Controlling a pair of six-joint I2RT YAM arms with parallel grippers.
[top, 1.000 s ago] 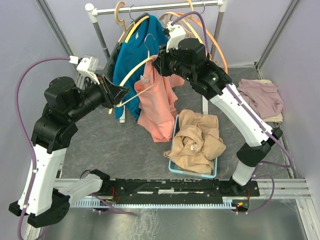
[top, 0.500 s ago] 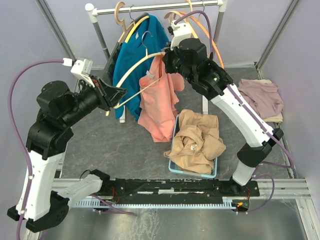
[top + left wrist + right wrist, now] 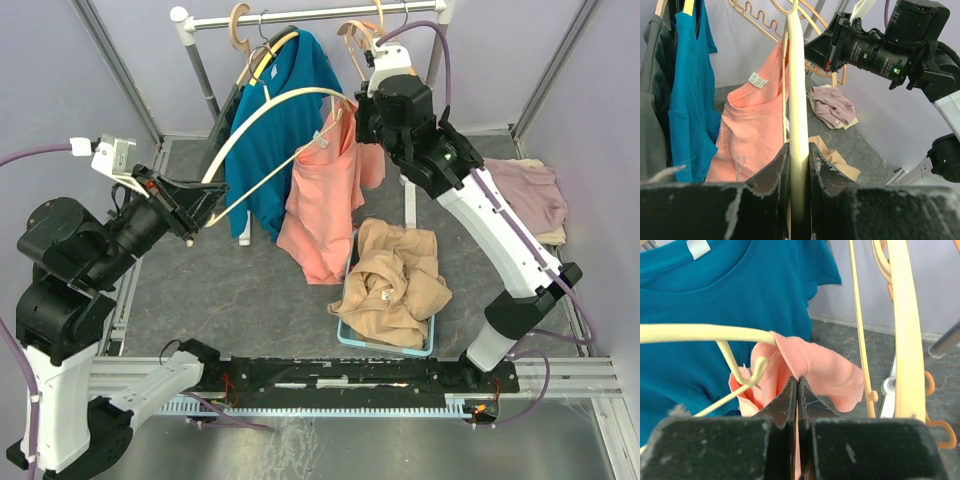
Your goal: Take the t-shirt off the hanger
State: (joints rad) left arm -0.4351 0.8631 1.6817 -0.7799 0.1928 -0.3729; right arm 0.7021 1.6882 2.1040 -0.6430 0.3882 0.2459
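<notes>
We see the left gripper (image 3: pixel 799 152) clamped on one end of the cream hanger (image 3: pixel 796 85), its jaws pressed against both sides of the bar. From there the hanger arcs up and away over the left half of the table (image 3: pixel 250 290), toward the right gripper (image 3: pixel 797 386). The pink t-shirt (image 3: pixel 325 205) hangs from the hanger's far end only. One shoulder is draped over the tip and the rest droops in front of the blue shirt (image 3: pixel 265 140), its hem near the left rim of the basket (image 3: pixel 343 330). The right gripper's jaws are together, pinching a fold of the t-shirt's shoulder just beside the hanger tip. We find the rail (image 3: pixel 300 16) along the table's far edge, carrying the blue shirt and some bare hangers (image 3: pixel 355 35). The basket sits toward the near edge, right of the middle, filled with crumpled tan clothes (image 3: pixel 395 280). A mauve pile (image 3: pixel 525 195) lies by the right edge, well apart from both grippers
</notes>
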